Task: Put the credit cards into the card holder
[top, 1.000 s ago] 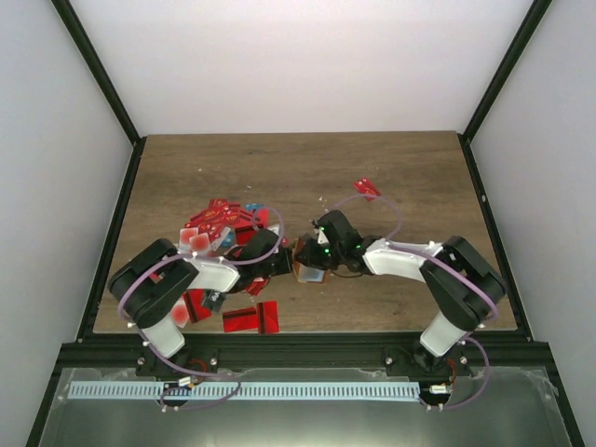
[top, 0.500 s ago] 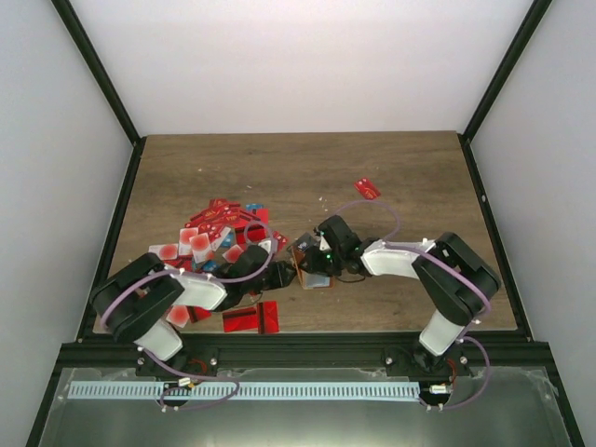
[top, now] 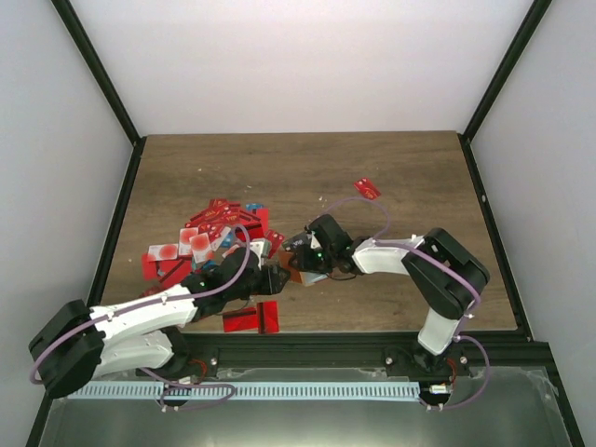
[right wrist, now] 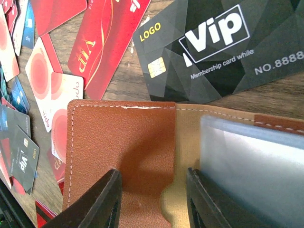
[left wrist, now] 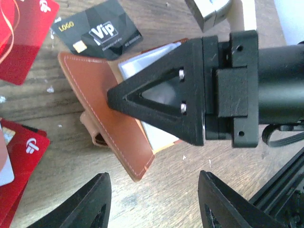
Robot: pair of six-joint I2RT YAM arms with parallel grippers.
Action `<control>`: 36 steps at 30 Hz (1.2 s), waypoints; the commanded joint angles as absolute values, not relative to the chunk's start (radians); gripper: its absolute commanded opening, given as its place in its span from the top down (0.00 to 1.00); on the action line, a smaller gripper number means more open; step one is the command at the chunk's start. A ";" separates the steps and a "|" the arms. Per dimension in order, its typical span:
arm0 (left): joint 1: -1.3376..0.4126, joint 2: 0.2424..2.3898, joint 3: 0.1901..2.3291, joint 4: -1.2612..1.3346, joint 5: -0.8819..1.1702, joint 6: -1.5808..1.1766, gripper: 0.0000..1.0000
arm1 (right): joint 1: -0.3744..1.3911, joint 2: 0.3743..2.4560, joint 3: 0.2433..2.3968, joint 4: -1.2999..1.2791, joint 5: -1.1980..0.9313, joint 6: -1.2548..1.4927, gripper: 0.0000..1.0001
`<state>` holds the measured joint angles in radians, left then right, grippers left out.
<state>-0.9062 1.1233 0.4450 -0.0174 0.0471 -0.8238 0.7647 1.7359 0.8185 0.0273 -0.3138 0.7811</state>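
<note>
Left wrist view shows the left fingers (left wrist: pixel 88 202) spread wide with only bare worktop (left wrist: pixel 166 190) between them, just short of the card holder (left wrist: pixel 104 104); the right fingers (right wrist: pixel 102 202) stand parted too, over its brown flap, gripping nothing I can see. That holder lies open near the front middle of the worktop and looks light and floppy, so I'd pin a stitched flap and leave the pockets free. Around it the credit cards (top: pixel 219 228), a black VIP card (right wrist: pixel 213 47) nearest, look thin, stiff and slippery, best taken by an edge
</note>
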 commanded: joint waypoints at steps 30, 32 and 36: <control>-0.910 1.497 0.459 0.299 0.103 -0.713 0.88 | 0.623 1.400 0.717 -0.189 -0.325 0.636 0.60; -0.911 1.488 0.463 0.297 0.107 -0.714 0.89 | 0.623 1.400 0.707 -0.182 -0.338 0.631 0.60; -0.916 1.457 0.480 0.268 0.105 -0.711 0.89 | 0.623 1.406 0.698 -0.175 -0.357 0.624 0.60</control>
